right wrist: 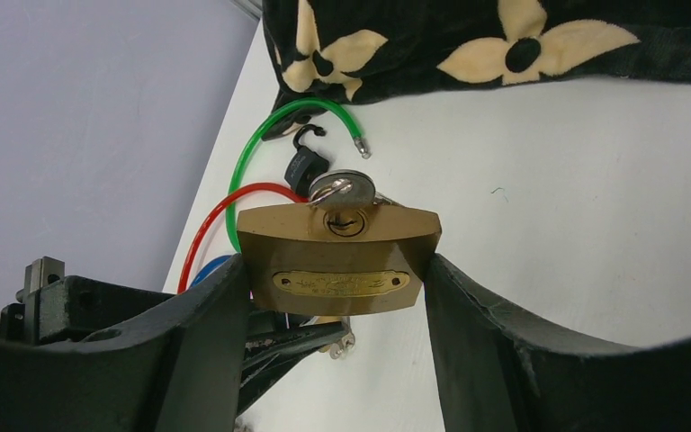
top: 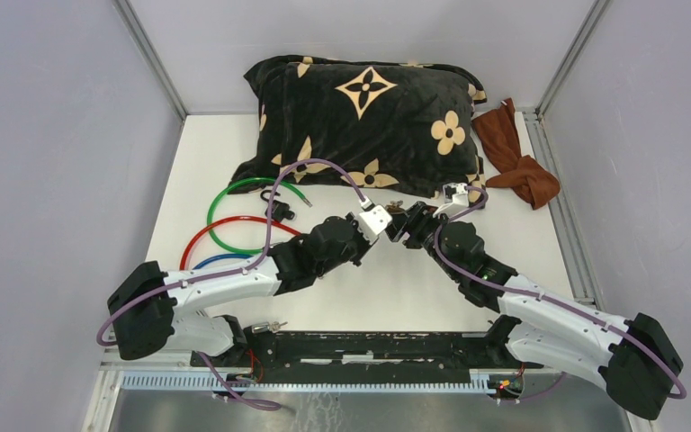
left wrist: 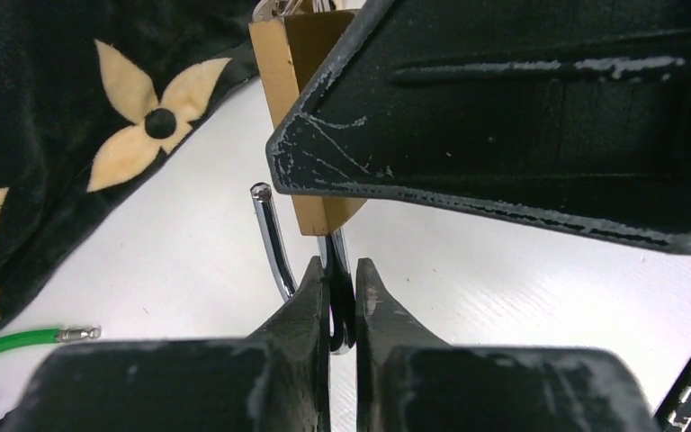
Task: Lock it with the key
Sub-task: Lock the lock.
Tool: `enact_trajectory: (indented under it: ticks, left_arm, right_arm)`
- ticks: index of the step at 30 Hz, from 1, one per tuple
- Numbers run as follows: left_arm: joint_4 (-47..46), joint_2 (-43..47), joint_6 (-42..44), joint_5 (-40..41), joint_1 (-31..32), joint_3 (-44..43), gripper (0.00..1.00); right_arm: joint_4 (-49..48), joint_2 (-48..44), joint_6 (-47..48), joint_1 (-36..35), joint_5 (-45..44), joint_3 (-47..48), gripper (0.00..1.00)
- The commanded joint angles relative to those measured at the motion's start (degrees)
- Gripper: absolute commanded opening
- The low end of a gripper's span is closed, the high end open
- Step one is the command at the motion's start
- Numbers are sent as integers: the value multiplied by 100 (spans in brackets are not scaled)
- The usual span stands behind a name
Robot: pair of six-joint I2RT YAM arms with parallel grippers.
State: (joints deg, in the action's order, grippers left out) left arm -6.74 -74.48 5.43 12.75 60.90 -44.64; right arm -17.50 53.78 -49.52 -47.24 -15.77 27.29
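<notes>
**Brass padlock gripped from both sides, shackle open**

The right arm's jaws are closed on the brass padlock, one pressing each short side of its rectangular body. A small silver metal key sits in the keyhole, its head towards 12 o'clock in the right wrist view. The left arm's jaws are narrow, pinching the bend of the curved chrome shackle. The shackle's free end stands clear of the body.

The two arms meet near the middle of the white worktop. A black velvet pillow with cream flowers lies at 12 o'clock. A crumpled brown cloth lies at 2 o'clock. A green cable loop and a red cable loop lie at 9 o'clock.
</notes>
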Motion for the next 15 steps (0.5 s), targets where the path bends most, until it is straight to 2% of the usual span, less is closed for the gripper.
enact_trajectory:
  ticks: [1,5,7,9,11,13,15]
  left_arm:
    - [-389,103,25,-343,-40,-229,2]
    - [-197,306,-18,-706,-164,-242,2]
    - [-61,466,-88,-853,-224,-275,2]
    - [162,619,-211,-1181,-338,-314,2]
    - [383,802,-342,-2025,-560,-359,2]
    - [802,1006,-494,-2854,-844,-443,2]
    - [1199,1219,-525,-3733,-1164,-525,2]
  right_arm:
    - [-788,-231,-60,-110,214,190,0]
    - [-744,-425,554,-110,255,187,0]
    - [-814,-603,1131,-86,467,106,27]
    - [-648,-836,2138,0,952,133,69]
    - [217,-1043,3102,166,1528,415,97]
    - [1226,-1286,3944,345,2081,764,98]
    - [1829,-1607,4564,399,2740,864,98]
